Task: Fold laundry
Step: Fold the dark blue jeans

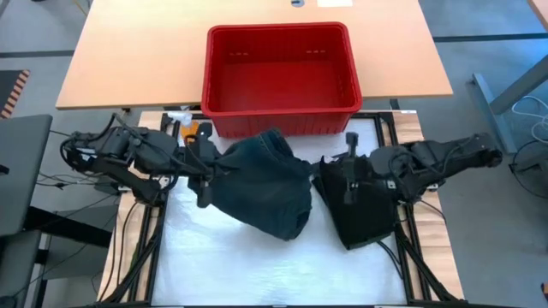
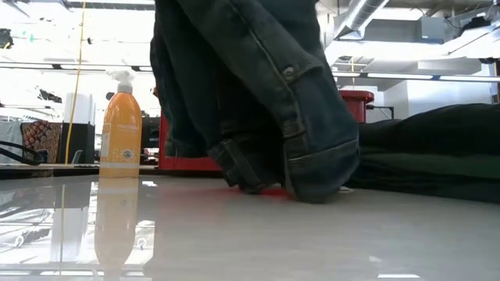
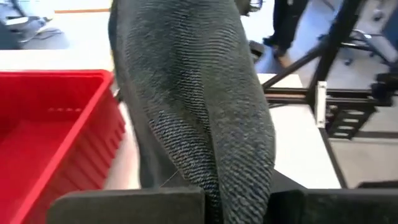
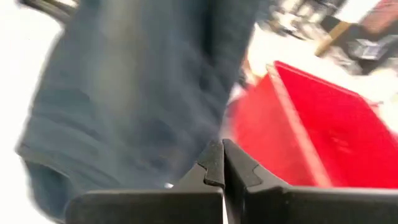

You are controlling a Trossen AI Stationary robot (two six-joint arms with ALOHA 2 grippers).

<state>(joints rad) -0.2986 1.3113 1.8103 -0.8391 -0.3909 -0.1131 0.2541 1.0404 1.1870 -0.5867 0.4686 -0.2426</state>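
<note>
Denim garment (image 2: 258,94) fills the low view, hanging from above, cuffed hem touching the white tabletop (image 2: 234,234). Orange spray bottle (image 2: 120,125) stands off to one side; a dark garment (image 2: 437,152) lies flat on the other. No grippers visible here.

High view: left gripper (image 1: 205,167) at the denim's edge, denim bunched between both arms just in front of the red basket (image 1: 281,68). Right gripper (image 1: 349,167) sits over the black garment (image 1: 364,210), beside the denim. Basket interior looks bare.

Left wrist view: fingers (image 3: 124,208) clamped on a fold of the denim (image 3: 193,112), cloth rising straight out of the closed jaws. Basket (image 3: 56,130) alongside.

Right wrist view: fingertips (image 4: 214,165) pressed together, nothing seen between them; blurred denim (image 4: 137,93) just ahead, basket (image 4: 311,130) beyond.
</note>
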